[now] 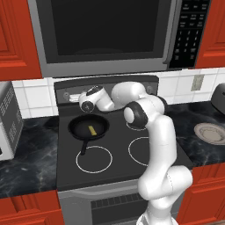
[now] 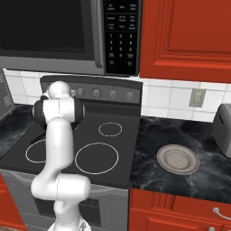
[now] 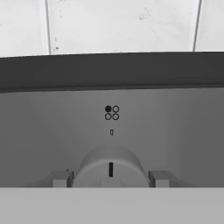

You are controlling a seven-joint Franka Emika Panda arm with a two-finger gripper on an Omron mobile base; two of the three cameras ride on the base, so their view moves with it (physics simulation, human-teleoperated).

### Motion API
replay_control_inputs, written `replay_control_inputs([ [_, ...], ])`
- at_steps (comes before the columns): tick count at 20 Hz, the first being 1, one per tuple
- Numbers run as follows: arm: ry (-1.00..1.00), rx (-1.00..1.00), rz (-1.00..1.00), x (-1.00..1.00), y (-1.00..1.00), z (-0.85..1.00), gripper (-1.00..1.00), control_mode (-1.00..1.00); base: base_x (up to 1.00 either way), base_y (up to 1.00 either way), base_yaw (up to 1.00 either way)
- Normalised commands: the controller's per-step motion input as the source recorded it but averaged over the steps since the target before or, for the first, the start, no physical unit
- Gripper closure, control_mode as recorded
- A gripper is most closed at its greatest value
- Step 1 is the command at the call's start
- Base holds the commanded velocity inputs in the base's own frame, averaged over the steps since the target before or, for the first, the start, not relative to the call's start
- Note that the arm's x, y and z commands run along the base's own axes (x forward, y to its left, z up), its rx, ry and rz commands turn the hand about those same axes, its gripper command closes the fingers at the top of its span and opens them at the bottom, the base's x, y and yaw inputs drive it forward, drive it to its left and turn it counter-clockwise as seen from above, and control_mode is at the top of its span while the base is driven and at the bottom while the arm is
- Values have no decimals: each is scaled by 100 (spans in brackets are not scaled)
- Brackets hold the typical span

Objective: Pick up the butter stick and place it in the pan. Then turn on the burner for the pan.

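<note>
- A black glass stove (image 1: 114,154) is sitting between two stretches of dark marbled desk (image 2: 180,149), with red cabinets above and below, white tile behind, and a microwave (image 1: 105,30) hanging over the stove.
- A grey plate (image 2: 177,158) is lying on the desk to the right of the stove; a toaster (image 2: 223,128) is standing at the far right edge.
- The pan (image 1: 88,127) is sitting on the rear left burner, its handle pointing toward the front of the stove and slightly left.
- The butter (image 1: 92,130) is lying flat inside the pan near its middle, its long axis running roughly front to back with a slight tilt.
- The two front burner rings and the rear right ring are lying bare, leaving open room in front of and beside the pan.
- The gripper (image 3: 111,177) is reaching to the stove's back panel above the pan; in the hand view its fingers (image 3: 62,178) are standing on either side of a knob (image 3: 110,168), under a four-circle burner mark with the upper left circle filled.
- Whether the fingers are pressing on the knob or standing just off it, I cannot tell.
</note>
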Motion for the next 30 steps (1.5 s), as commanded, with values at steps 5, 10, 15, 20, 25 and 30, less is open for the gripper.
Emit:
replay_control_inputs([
  [5, 0, -5, 0, 0, -7, 0, 100, -100, 0, 0, 0],
  [10, 0, -8, 0, 0, -8, 0, 100, -100, 0, 0, 0],
  [15, 0, -9, 0, 3, -7, 0, 100, -100, 0, 0, 0],
  [20, 0, -9, 0, 9, -1, 0, 100, -100, 0, 0, 0],
  [25, 0, -9, 0, 12, 0, 0, 100, -100, 0, 0, 0],
  [30, 0, -7, 0, 10, 0, 0, 100, -100, 0, 0, 0],
])
